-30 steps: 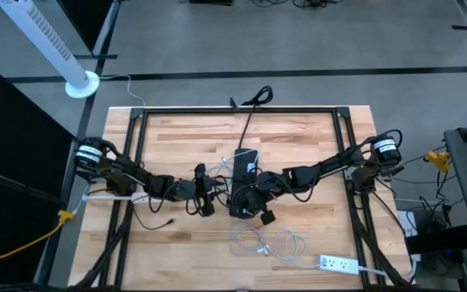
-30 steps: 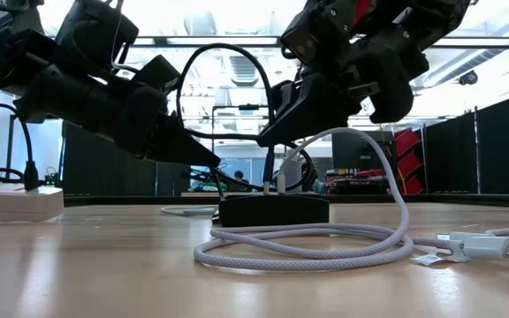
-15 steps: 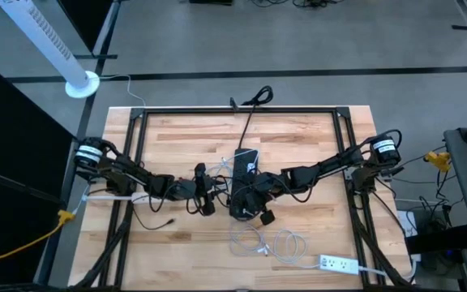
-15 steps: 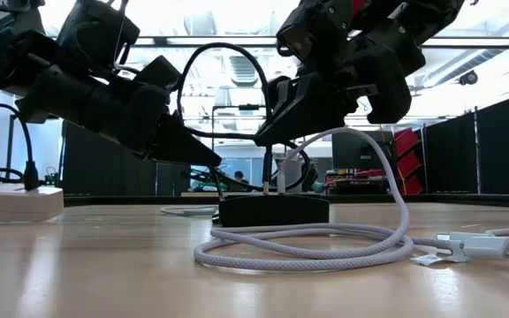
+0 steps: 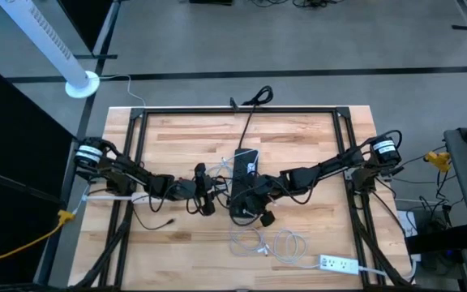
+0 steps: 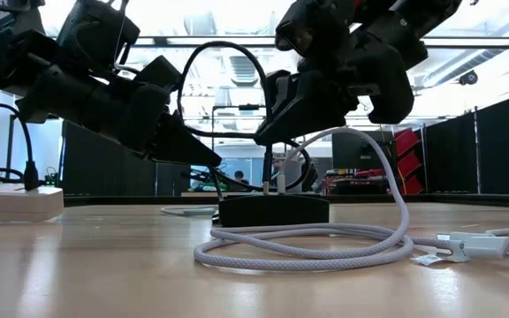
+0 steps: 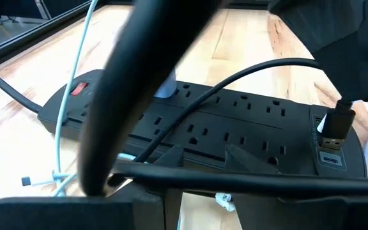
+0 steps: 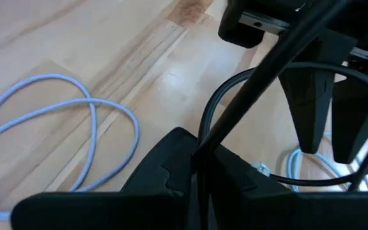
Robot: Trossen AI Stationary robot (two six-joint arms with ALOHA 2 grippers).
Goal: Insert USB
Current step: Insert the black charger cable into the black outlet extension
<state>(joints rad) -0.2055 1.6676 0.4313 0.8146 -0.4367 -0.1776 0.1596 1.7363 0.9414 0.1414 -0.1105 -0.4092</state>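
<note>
Right now the right gripper (image 5: 250, 195) is clamped on the black cable, holding the USB plug (image 7: 339, 122) just above the USB port (image 7: 331, 159) on the power strip (image 7: 235, 128), centre of the high view. It should descend squarely. Nearby, the left gripper (image 5: 211, 193) pinches a black cable.

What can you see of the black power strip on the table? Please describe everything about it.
The power strip is a long, flat black bar that looks like plastic. It lies flat on the wooden table near its middle. It has two rows of outlets, a red switch at one end and USB ports at the other. A black USB plug hangs just above those ports, not yet seated. Its black cord runs off the far edge. A white plug sits in one outlet.
</note>
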